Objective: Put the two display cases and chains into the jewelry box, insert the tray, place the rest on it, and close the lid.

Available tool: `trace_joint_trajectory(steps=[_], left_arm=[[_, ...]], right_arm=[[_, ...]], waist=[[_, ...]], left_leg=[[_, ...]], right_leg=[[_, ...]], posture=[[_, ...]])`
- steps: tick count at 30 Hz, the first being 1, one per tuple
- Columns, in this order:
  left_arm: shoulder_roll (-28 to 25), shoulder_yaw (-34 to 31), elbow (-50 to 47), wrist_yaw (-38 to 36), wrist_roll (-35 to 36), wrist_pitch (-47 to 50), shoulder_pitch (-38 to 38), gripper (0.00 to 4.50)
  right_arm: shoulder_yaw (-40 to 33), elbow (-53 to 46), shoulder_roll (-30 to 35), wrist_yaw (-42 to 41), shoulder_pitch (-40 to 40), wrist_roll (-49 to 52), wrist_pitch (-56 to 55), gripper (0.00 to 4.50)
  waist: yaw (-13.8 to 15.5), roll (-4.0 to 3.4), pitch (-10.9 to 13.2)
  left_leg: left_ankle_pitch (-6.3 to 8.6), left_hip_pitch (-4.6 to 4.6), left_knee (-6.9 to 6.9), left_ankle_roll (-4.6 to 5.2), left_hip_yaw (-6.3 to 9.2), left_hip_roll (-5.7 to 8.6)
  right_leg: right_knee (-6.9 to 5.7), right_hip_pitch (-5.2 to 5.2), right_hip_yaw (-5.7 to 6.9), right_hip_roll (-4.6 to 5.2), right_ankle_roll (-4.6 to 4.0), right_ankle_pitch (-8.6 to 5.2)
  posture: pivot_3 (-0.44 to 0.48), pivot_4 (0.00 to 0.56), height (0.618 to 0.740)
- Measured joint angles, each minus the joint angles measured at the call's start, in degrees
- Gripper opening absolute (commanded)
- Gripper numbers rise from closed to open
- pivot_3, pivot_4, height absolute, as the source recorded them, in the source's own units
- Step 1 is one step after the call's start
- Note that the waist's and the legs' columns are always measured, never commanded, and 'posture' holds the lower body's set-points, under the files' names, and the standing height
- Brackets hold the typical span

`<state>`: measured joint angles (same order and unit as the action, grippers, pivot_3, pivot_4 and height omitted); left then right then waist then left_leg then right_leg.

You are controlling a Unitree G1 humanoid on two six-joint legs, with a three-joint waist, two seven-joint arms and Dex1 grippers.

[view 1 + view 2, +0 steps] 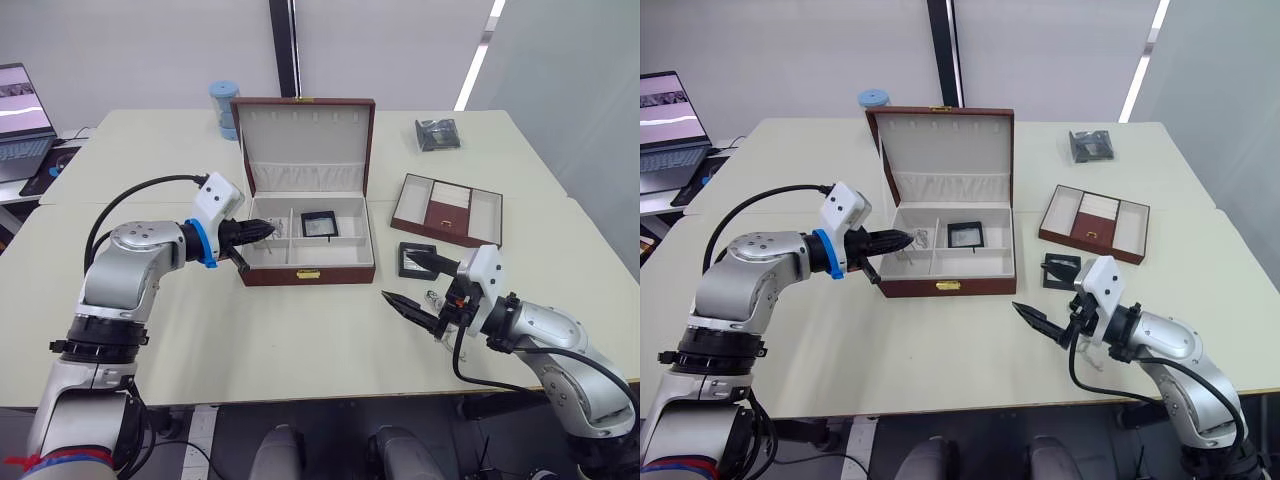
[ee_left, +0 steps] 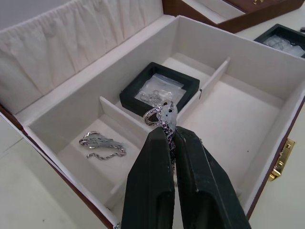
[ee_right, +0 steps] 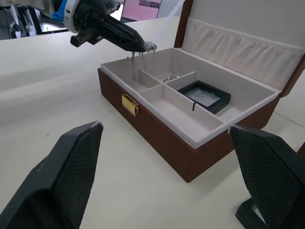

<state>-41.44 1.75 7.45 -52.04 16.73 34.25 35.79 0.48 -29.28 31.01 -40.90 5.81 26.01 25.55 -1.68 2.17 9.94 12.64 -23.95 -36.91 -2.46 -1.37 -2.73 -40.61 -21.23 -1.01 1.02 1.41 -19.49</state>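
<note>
Here, open reddish-brown wood-grain jewelry box [image 1: 308, 262] mid-tabletop, left gripper [image 1: 262, 230] over its left edge, jaws pinching a silver chain [image 2: 162, 114], one black-framed display case [image 1: 320, 223] inside, right gripper [image 1: 418, 282] spread wide beside second case [image 1: 1060, 269], lidless cream-lined tray [image 1: 447, 209] beyond, left wrist view reveals another chain [image 2: 101, 145] in a compartment.

text: none legible | labels: none | brands: none | numbers: none

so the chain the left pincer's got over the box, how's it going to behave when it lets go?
Probably floppy: the chain droops from the shut left pincer in loose strands. It looks light, so it should drop and pile up, like the chain already lying in the jewelry box. It may snag on a divider.
</note>
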Motion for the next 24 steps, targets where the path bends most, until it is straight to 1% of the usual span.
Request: trace_joint_trajectory(steps=[5,17,21,24], left_arm=[[0.00,0.43,1.44,-1.29,-1.07,-1.11,-0.01,0.01],[0.04,0.38,1.84,-1.34,-1.37,-1.33,-0.10,0.01],[0.16,0.18,1.84,-1.24,-1.21,-1.21,-0.20,1.05],[0.16,0.06,1.80,-1.33,-1.01,-1.11,-0.49,2.02]], right_arm=[[0.01,-0.32,0.00,1.08,-0.24,-0.03,0.01,4.50],[0.05,0.12,0.00,0.98,-0.09,-0.09,0.00,4.50],[0.06,0.42,0.00,0.94,-0.09,-0.09,0.00,4.50],[0.06,0.42,0.08,0.85,-0.10,-0.09,0.00,4.50]], waist=[[0.01,0.00,0.00],[0.01,0.00,0.00],[0.02,0.00,0.00],[0.01,0.00,0.00]], left_leg=[[0.00,-0.01,0.00,0.00,0.01,0.00],[0.00,-0.01,0.00,0.00,0.01,0.00],[0.00,-0.01,0.00,0.00,0.01,0.00],[0.00,-0.01,0.00,0.00,0.01,0.00]], right_leg=[[0.00,0.00,0.01,0.00,0.00,0.00],[0.00,-0.01,0.01,0.00,0.00,0.00],[0.00,0.00,0.01,0.00,0.00,0.00],[0.00,0.00,0.01,0.00,0.00,0.00]], posture=[[0.000,0.150,0.740],[0.000,0.150,0.740],[0.000,0.150,0.740],[0.000,0.150,0.740]])
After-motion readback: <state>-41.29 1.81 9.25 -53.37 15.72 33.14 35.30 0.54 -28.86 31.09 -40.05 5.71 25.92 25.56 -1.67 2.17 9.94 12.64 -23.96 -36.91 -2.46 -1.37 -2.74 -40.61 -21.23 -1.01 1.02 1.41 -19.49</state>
